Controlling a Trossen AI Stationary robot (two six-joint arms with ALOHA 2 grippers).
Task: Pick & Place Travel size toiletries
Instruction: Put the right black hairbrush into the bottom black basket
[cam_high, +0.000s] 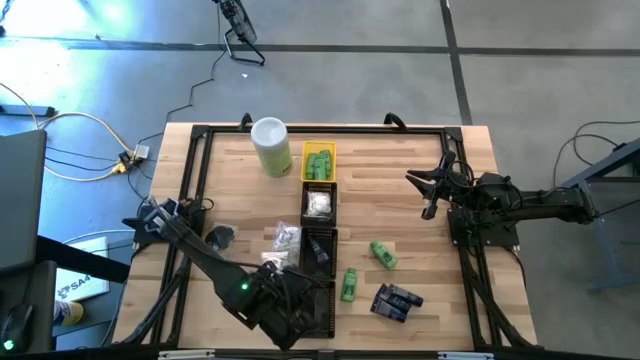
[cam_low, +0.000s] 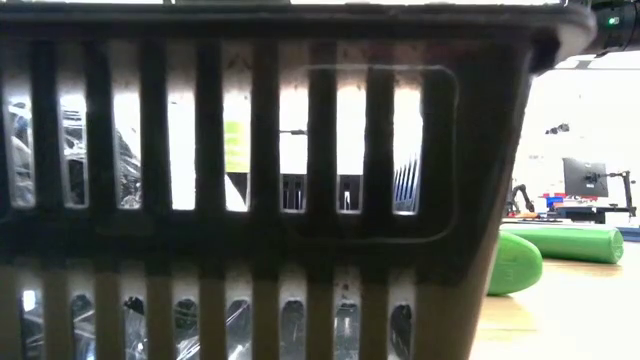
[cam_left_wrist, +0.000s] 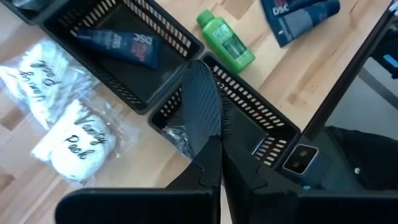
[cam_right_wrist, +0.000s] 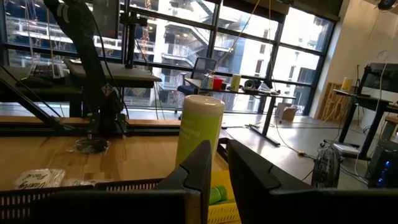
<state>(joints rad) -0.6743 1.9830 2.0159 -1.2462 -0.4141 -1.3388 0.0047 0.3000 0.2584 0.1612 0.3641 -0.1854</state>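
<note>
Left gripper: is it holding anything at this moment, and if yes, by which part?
Yes, a dark, ribbed comb or brush, by one end. The left gripper is shut, its fingers closed on that thin end, over a black tray.

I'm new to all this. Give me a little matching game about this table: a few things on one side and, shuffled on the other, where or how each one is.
Things:
1. canister
2. yellow tray
3. dark packets
4. left gripper

Descriptions:
A. shut, above a black tray
B. lying loose on the table
C. upright beside the yellow tray
D. holds green bottles

Pairs: 1-C, 2-D, 3-B, 4-A
</note>
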